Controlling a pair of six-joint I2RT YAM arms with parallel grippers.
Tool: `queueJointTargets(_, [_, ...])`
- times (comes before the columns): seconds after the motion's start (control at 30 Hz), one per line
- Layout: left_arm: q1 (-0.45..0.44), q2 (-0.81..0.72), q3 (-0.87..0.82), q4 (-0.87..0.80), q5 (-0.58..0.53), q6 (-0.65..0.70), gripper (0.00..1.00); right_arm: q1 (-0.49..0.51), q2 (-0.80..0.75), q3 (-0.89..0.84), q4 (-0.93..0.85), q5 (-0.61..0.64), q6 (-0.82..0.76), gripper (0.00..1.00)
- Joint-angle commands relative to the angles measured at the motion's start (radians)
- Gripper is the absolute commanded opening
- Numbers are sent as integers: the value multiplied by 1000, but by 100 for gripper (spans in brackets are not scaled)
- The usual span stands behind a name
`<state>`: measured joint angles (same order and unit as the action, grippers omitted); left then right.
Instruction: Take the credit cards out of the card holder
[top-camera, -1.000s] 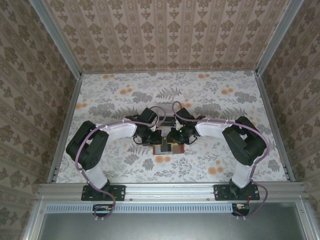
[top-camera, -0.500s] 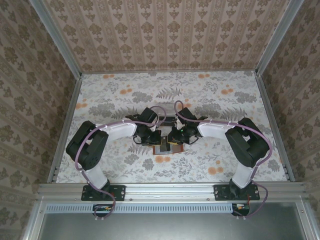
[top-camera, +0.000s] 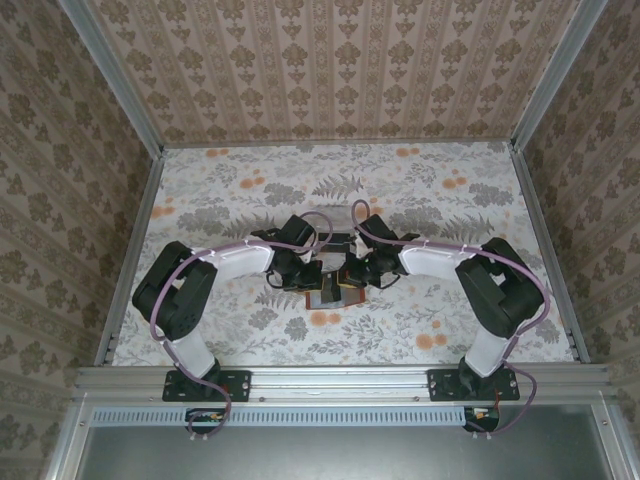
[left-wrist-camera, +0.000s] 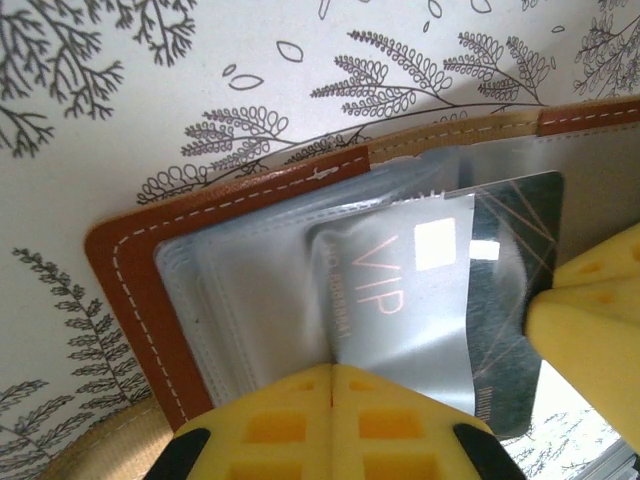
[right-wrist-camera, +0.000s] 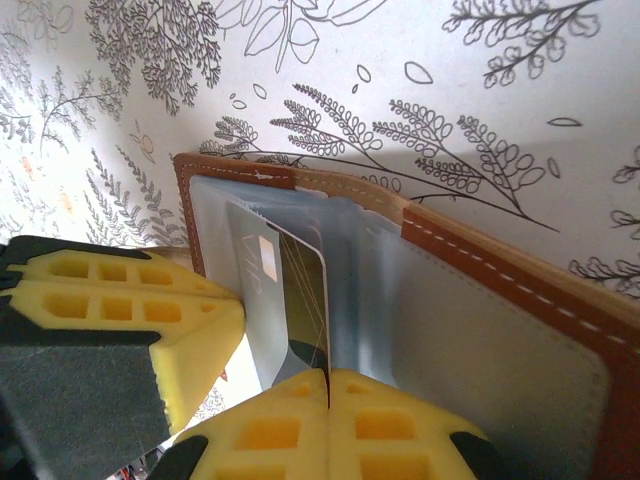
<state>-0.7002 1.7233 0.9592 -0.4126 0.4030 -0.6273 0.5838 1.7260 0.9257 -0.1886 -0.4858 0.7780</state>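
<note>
Two arms (top-camera: 238, 262) are bolted at the near edge of the bench (top-camera: 240, 335) and bend inward until their tips meet over the card holder (top-camera: 335, 298). It lies open and flat about midway between the left and right edges, somewhat closer to the near edge than to the far one. On its left half the left fingers (left-wrist-camera: 330, 420) are pressed together with no gap at the seam, resting on the clear sleeves (left-wrist-camera: 230, 300) of the grey-blue inside. Whether they pinch a sleeve or merely pin the holder down I cannot tell. On the other side the right fingers (right-wrist-camera: 329, 420) are likewise closed. The end of the dark card (left-wrist-camera: 510, 290), crossed by fine gold lines, runs straight into their seam, so it looks nipped between them. Its other part, marked VIP, looks grey under a sleeve, and the bare dark part juts out toward the right fingers. I judge the job far from finished: at least this one card sits inside the brown stitched border. This card seems about to be drawn first, with any more hidden in the sleeves left to follow. Beyond the holder the flowered bench top runs on to the far edge, where patterned walls (top-camera: 340, 70) rise.
</note>
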Motion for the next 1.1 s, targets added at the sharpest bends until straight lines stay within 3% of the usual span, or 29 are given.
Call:
queueJointTargets(0.0, [3, 38, -12, -89, -58, 18, 7, -23, -51, -20, -46, 17, -30, 2])
queueJointTargets(0.57, [4, 18, -16, -83, -46, 9, 7, -65, -101, -33, -173, 99, -98, 2])
queueJointTargets(0.83, [3, 10, -17, -72, -26, 6, 7, -60, -48, -48, -11, -60, -24, 9])
queueJointTargets(1.07, [3, -7, -26, -65, -20, -6, 7, -49, -5, -23, 1, -71, -21, 10])
